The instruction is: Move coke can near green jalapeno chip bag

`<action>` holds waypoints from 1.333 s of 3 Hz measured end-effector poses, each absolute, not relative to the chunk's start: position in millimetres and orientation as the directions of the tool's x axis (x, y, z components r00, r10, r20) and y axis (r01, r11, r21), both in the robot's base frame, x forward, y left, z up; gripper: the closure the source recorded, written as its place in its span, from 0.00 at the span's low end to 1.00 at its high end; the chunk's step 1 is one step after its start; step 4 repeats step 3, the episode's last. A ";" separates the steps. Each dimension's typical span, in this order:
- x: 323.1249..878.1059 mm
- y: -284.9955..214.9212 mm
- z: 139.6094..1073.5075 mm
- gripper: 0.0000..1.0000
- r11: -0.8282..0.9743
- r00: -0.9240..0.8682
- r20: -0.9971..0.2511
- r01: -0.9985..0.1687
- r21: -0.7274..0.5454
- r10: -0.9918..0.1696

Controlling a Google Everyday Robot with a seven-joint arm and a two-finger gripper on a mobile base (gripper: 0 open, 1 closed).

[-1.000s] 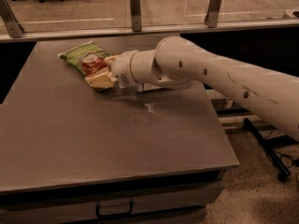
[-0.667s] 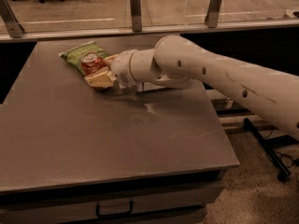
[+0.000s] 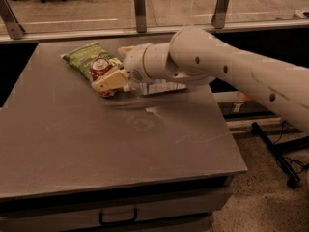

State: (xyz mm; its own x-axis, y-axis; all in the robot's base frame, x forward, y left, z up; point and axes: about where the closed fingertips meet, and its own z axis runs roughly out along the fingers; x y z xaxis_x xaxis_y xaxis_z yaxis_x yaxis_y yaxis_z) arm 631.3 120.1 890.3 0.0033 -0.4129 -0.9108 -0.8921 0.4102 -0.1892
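Note:
The red coke can (image 3: 100, 67) stands at the near right edge of the green jalapeno chip bag (image 3: 84, 57), which lies flat at the back left of the table. My gripper (image 3: 103, 82) reaches in from the right and is open at the can. One cream finger (image 3: 112, 80) crosses the can's front, and the can's top and bottom show above and below it. The other finger shows to the right of the can's top.
The grey table (image 3: 116, 144) has a drawer handle (image 3: 118, 218) at the front. A clear water bottle with a white label (image 3: 161, 87) lies under my arm (image 3: 217, 66). A glass railing (image 3: 140, 4) runs behind the table. A chair base (image 3: 280, 153) stands on the floor at the right.

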 end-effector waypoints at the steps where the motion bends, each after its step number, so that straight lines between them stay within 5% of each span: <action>1: 626.0 99.5 918.4 0.00 0.411 0.048 -0.898 -0.878 -0.246 -0.437; 4: 616.1 68.8 957.9 0.00 0.412 0.096 -0.897 -0.863 -0.292 -0.432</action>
